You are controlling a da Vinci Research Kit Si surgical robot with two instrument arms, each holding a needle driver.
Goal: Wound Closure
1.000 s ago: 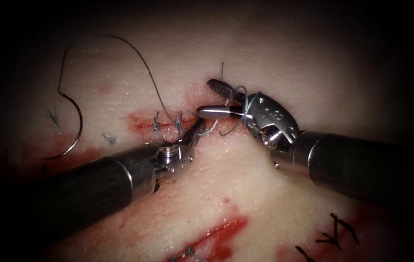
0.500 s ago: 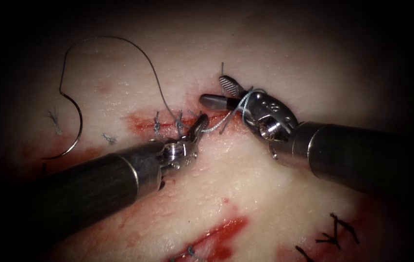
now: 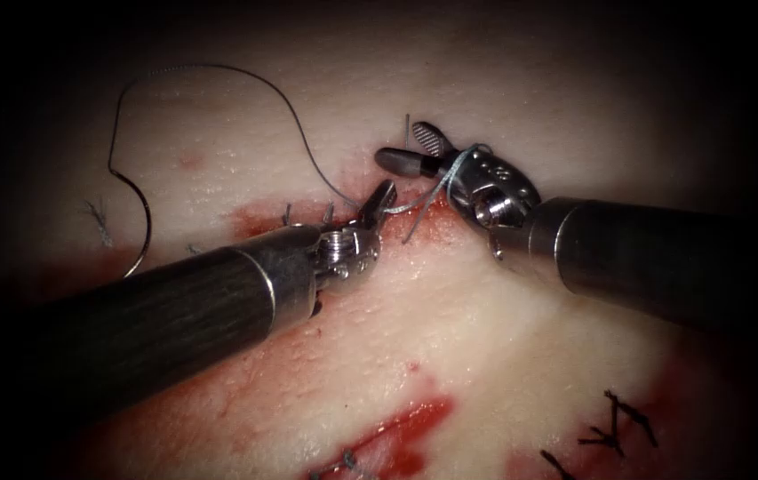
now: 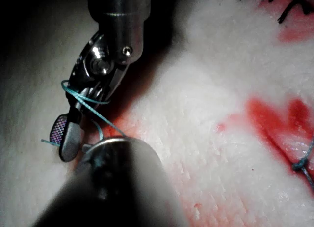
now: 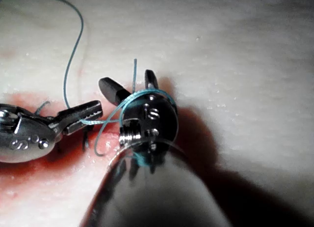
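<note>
At the cut's (image 3: pixel 343 218) right end, left tool (image 3: pixel 380 200) jaws are clamped on thread (image 3: pixel 414 203). Right tool (image 3: pixel 414 149) jaws gape, gripping nothing, thread looped around its wrist (a throw seems half-made). Needle (image 3: pixel 140 222) lies free on the tissue (image 3: pixel 485 356), left of the cut, not embedded. Stitches already sit in the cut; this knot looks untightened, tails uncut.
</note>
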